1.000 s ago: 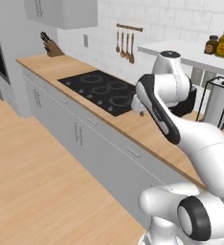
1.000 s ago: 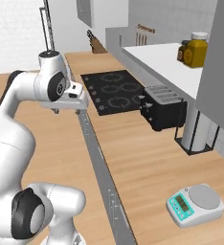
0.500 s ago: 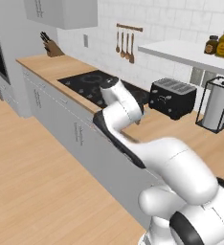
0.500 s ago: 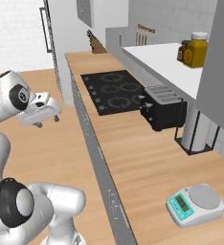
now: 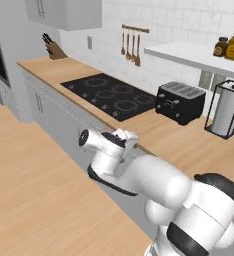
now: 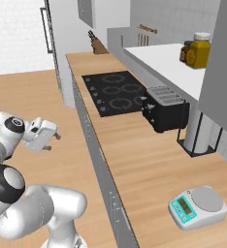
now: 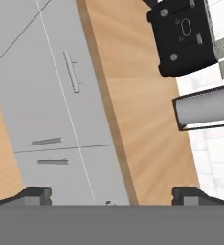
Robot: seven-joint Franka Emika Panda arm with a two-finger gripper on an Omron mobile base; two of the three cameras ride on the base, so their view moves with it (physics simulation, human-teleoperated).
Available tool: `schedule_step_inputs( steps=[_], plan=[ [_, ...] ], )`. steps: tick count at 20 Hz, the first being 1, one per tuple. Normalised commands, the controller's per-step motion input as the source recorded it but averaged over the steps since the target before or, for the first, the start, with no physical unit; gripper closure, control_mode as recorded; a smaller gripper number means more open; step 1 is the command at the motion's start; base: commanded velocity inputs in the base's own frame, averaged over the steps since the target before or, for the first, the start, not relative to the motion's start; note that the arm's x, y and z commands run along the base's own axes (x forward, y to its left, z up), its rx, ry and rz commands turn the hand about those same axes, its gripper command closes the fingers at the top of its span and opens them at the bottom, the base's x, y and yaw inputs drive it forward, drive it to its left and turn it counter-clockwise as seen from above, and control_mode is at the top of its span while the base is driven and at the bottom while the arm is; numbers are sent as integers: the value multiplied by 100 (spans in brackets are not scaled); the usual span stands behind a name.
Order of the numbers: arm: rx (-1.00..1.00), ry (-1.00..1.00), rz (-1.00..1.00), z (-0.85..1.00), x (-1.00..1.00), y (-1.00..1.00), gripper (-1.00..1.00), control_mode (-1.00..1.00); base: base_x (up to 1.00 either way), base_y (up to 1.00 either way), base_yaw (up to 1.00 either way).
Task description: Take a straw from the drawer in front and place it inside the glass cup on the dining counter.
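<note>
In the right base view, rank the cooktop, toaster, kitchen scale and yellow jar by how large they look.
1. cooktop, clearly largest.
2. toaster.
3. kitchen scale; it sits nearest the camera, which inflates it.
4. yellow jar; it looks smallest, though it is farther away.

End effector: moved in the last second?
Yes. The end effector has swung down from beside the cooktop to the cabinet fronts, jaws open.

The surface (image 5: 189, 145) is matt light wood, as is the floor (image 5: 29, 190); the cabinet fronts (image 7: 42, 100) are smooth matt grey with small brushed-metal bar handles (image 7: 72, 72). The cooktop (image 5: 109, 92) is glossy black glass, the toaster (image 5: 180, 102) dark with a slight sheen. The far wall (image 5: 154, 30) is glossy white tile.
</note>
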Motion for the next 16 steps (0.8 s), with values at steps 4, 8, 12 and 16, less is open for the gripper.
schedule_step_inputs(
  steps=[4, 8, 12, 16],
  plan=[
    [-31, 0, -10, -64, 65, -7, -100, -100, 0, 0, 0],
    [-27, 5, -9, -55, 80, -6, -100, -100, 0, 0, 0],
    [-27, 1, -6, -43, 66, -6, -100, -100, 0, 0, 0],
    [-26, 0, -5, -44, 54, -1, -100, -100, 0, 0, 0]
  ],
)
